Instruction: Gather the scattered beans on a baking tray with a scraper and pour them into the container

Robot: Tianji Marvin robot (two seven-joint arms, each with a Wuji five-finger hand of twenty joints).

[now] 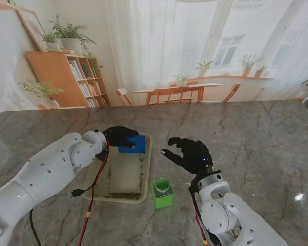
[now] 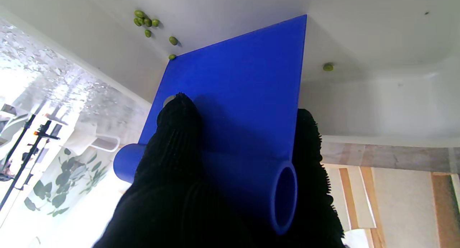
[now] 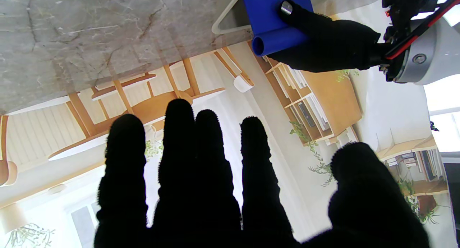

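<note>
A: Starting on the left, what is going on?

B: The left hand (image 1: 119, 136) is clamped on the blue scraper (image 1: 133, 144) by its tube handle, with the blade standing at the far end of the baking tray (image 1: 144, 190). I'd judge the gathering step is in hand: a band of beans (image 1: 122, 195) already lies along the tray's near edge, and a thin line runs down its right side.

A: So what does the next move call for?

B: Probably a pull toward me with the blade edge kept flat on the tray floor, so the loose ones join the near band. Too steep a tilt could let beans slip under.

A: Moving right?

B: The green container (image 1: 162, 193) stands on the counter (image 1: 256, 133) just beside the tray's near right corner, open and upright. Farther right the right hand (image 1: 191, 153) hovers over bare counter with its fingers (image 3: 178, 158) spread, holding nothing.

A: Does one view add anything?

B: The left wrist view shows single stray beans on either side of the blade, too small to make out from the stand. The right wrist view shows the left thumb pressed on the blade face. Only the stand view shows the container.
</note>
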